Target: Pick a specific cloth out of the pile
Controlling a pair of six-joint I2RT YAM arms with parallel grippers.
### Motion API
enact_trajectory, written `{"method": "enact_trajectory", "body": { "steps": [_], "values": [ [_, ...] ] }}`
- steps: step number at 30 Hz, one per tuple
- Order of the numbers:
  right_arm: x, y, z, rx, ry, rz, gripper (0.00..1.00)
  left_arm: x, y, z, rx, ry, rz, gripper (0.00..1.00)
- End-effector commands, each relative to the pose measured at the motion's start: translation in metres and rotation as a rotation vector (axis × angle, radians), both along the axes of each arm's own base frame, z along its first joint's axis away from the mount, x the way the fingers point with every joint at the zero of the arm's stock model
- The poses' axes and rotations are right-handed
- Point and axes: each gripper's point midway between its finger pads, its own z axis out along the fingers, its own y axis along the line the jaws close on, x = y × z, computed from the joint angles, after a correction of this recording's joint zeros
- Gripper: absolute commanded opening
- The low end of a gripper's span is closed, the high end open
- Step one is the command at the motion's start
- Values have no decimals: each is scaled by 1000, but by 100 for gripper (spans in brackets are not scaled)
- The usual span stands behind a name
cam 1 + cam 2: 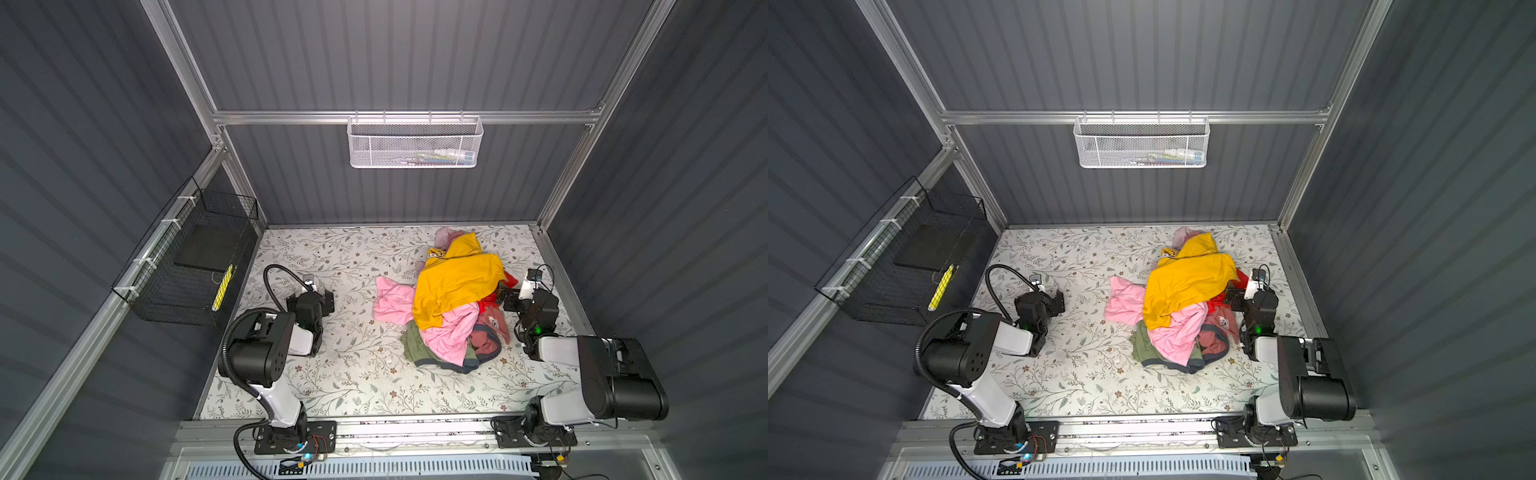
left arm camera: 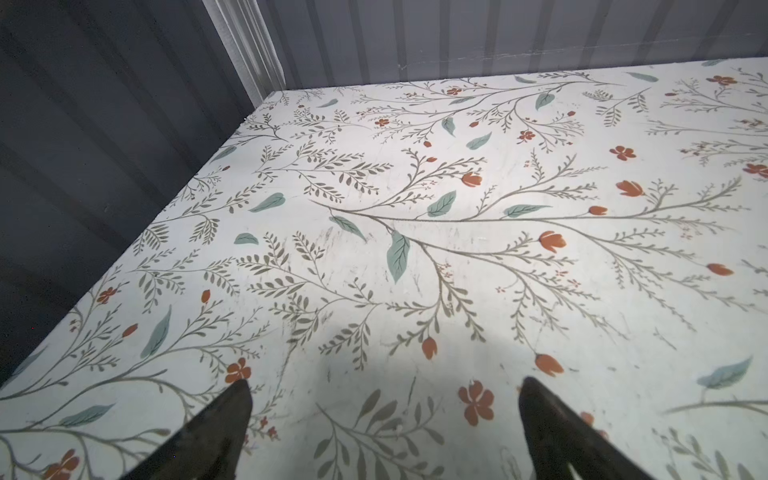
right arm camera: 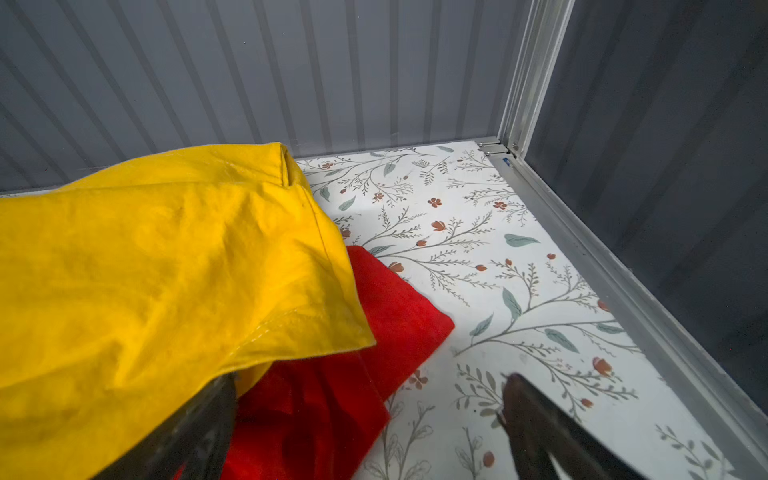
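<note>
- The cloth [image 1: 490, 334] lies at the near right edge of the pile [image 1: 453, 286], logo patch up, and is partly tucked under the bright pink garment [image 1: 446, 338].
- My right gripper [image 3: 370, 378] is spread wide and holds nothing. One finger is against the hem of the yellow garment [image 3: 166, 270], and the red garment [image 3: 395, 307] lies between the jaws.
- Risk: closing here would, I judge, seize red or yellow fabric, not the cloth.
- Risk: the cloth sits nearer the arm's base than the fingertips. Retracting toward it could drag the red garment along.
- Risk: the pink overlap may lift with the cloth and spill the pile.
- My left gripper [image 2: 385, 382] is spread open and empty over bare table [image 1: 332, 374], well apart from the pile.
</note>
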Motion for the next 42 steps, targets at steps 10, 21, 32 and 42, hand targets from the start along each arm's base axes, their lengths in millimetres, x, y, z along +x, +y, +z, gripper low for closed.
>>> {"method": "enact_trajectory", "body": {
  "steps": [10, 21, 32, 42],
  "values": [
    [1, -1, 3, 10, -13, -2, 99, 5, 1, 8, 1, -25, 0, 100],
    [2, -2, 3, 10, -12, -4, 99, 7, 1, 6, -9, -11, -10, 100],
    [2, -1, 4, 10, -16, -1, 99, 6, 1, 7, -10, -13, -10, 100],
    [-11, -20, 31, 169, 127, -109, 99, 5, 14, 52, -29, 24, 86, 100]
  ]
}}
